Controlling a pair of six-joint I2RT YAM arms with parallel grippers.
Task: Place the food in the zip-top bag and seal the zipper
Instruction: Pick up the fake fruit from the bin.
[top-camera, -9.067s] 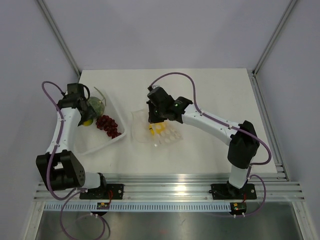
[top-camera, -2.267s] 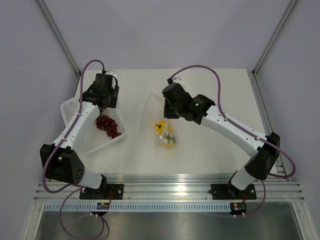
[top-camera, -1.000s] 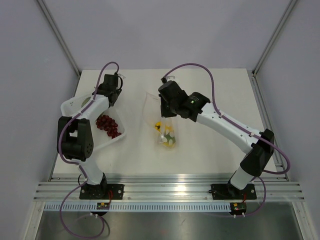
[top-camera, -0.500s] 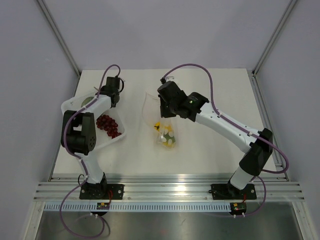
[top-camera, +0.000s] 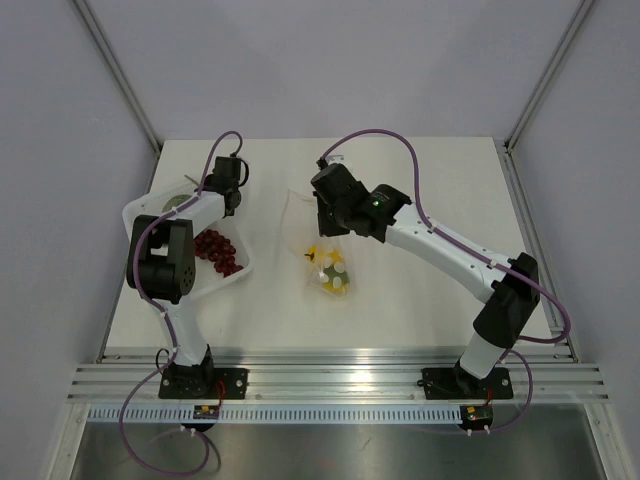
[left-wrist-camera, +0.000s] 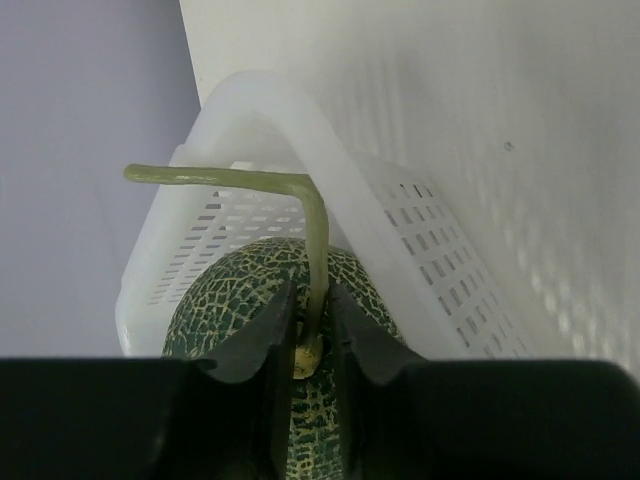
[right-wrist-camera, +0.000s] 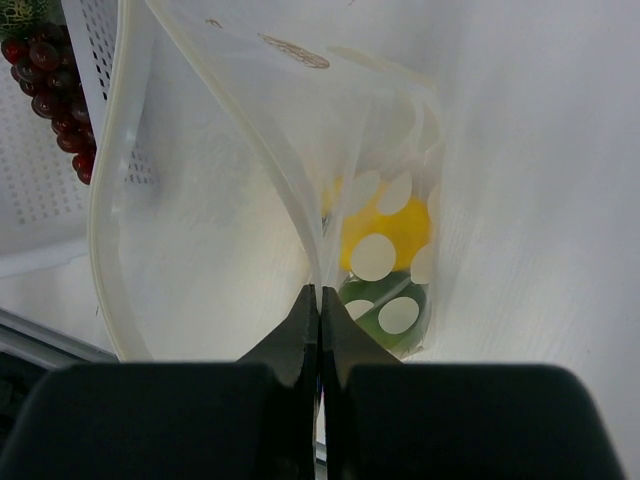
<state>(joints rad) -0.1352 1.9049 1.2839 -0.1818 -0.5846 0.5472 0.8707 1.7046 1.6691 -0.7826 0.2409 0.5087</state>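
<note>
A grey-green netted fruit (left-wrist-camera: 240, 290) with a thin bent stem (left-wrist-camera: 318, 230) lies in the far left corner of the white tray (left-wrist-camera: 400, 240). My left gripper (left-wrist-camera: 310, 335) is shut on that stem just above the fruit; in the top view the gripper (top-camera: 202, 192) reaches into the tray beside the fruit (top-camera: 176, 200). My right gripper (right-wrist-camera: 319, 300) is shut on one wall of the zip-top bag (right-wrist-camera: 200, 230), holding it up with its mouth gaping. The zipper (right-wrist-camera: 100, 220) curves round the open mouth. A yellow ball (right-wrist-camera: 385, 225) and a green fruit (right-wrist-camera: 380, 305) sit at the bag's bottom (top-camera: 328, 265).
Dark red grapes (top-camera: 215, 250) lie in the tray (top-camera: 240, 272), also at the upper left of the right wrist view (right-wrist-camera: 50, 60). The left arm's elbow stands over the tray's near end. Grey walls and frame posts close in the table's back and sides.
My left gripper's jaws have narrowed onto the fruit's stem and the left arm has folded in closer to the tray. The right gripper and bag have shifted slightly right.
</note>
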